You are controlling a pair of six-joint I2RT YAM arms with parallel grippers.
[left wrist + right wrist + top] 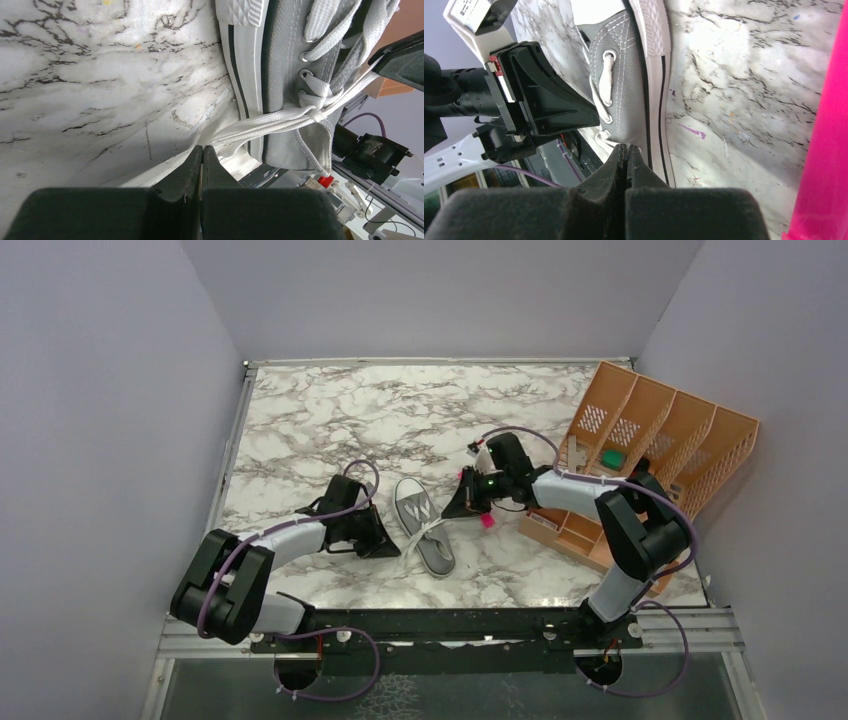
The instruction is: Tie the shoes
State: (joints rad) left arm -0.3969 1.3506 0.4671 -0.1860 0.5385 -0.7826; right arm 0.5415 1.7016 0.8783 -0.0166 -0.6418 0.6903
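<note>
The grey sneaker (424,526) lies in the middle of the marble table, toe cap away from me, its white laces (420,532) pulled out to both sides. My left gripper (390,546) is just left of the shoe. In the left wrist view it (202,147) is shut on a bundle of lace (260,125) running from a knot over the eyelets of the shoe (285,75). My right gripper (452,511) is just right of the shoe. In the right wrist view it (626,146) is shut on a lace strand beside the shoe's side (624,90).
An orange desk file organiser (650,440) stands at the right, close behind the right arm. A pink bar (824,125) fills the right edge of the right wrist view and shows by the right gripper in the top view (488,521). Purple walls enclose the table (330,420).
</note>
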